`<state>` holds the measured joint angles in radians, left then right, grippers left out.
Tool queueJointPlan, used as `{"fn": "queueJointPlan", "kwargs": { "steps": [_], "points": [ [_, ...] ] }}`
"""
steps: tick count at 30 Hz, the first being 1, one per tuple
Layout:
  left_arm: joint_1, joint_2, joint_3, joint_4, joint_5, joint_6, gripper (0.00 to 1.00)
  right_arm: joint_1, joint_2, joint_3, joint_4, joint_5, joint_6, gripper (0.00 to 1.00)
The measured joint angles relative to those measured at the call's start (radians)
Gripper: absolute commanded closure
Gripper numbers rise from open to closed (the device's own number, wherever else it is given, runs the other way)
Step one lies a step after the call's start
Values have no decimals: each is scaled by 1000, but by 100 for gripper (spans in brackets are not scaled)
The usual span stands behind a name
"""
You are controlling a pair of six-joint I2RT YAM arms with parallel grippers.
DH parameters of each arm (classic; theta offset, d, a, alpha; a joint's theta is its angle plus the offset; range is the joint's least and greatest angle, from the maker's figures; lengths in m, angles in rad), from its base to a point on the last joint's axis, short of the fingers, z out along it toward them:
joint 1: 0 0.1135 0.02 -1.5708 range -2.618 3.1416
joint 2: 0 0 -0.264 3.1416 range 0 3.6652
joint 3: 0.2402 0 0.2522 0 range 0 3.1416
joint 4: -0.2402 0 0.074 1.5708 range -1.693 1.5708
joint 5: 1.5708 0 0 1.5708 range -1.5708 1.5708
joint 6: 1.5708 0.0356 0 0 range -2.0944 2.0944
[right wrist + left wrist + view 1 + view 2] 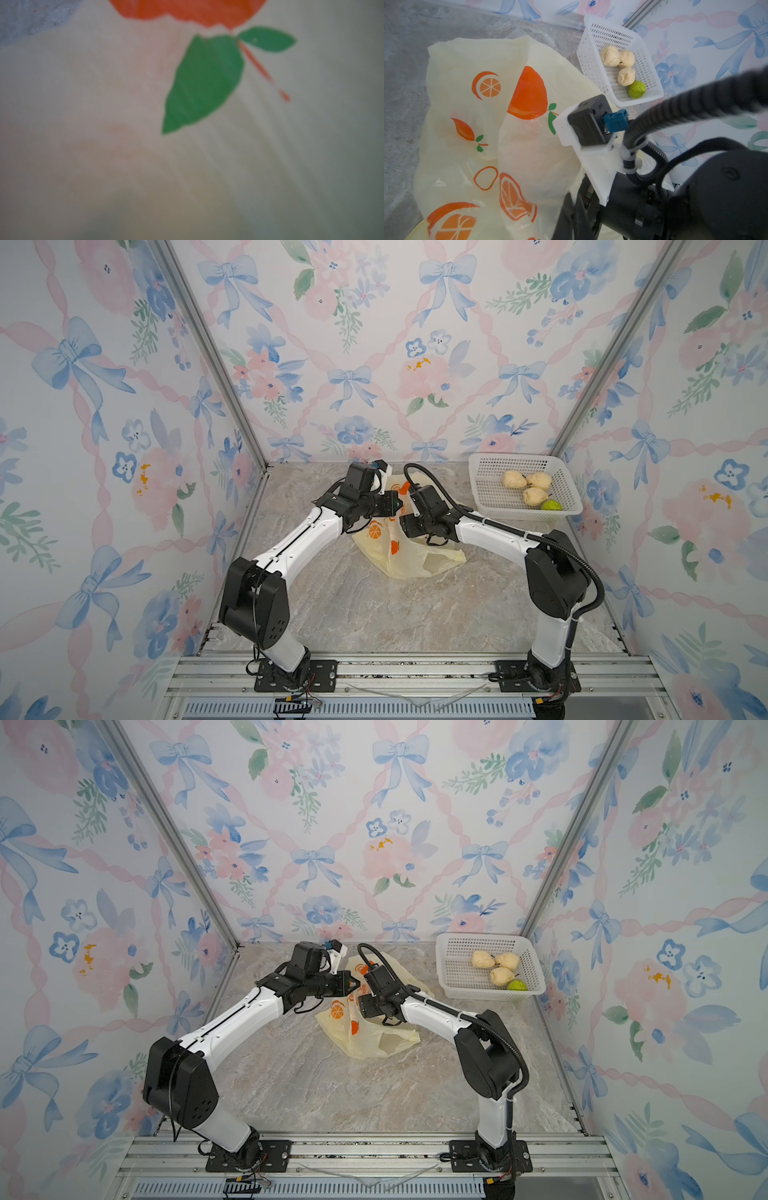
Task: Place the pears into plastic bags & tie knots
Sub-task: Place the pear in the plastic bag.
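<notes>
Clamping left hand (397, 504) fully closed on plastic bag (415, 562) by its rim, holding it raised at tabletop (374, 614) centre; poking right hand (411, 529) down against bag film, jaw spread impossible to judge. Counting three pears (534, 495) and one green fruit lying in white basket (490, 489) at two o'clock; seeing none bagged for certain; judging packing barely begun, knots untouched.
</notes>
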<state>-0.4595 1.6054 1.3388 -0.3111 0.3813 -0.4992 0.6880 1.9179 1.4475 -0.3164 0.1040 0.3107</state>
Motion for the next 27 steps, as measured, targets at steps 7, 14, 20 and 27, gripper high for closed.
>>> {"fn": "queueJointPlan", "kwargs": {
  "steps": [7,14,20,27],
  "points": [
    [0,8,0,1,-2,0,100,-21,-76,40,-75,-119,-45,18],
    [5,12,0,1,2,2,100,-113,-352,26,-231,-222,-166,15],
    [19,12,0,-1,11,14,100,-175,-495,-55,-298,-217,-270,10],
    [35,19,7,-39,13,50,100,-220,-509,-148,-337,-776,-266,12]
  ]
}}
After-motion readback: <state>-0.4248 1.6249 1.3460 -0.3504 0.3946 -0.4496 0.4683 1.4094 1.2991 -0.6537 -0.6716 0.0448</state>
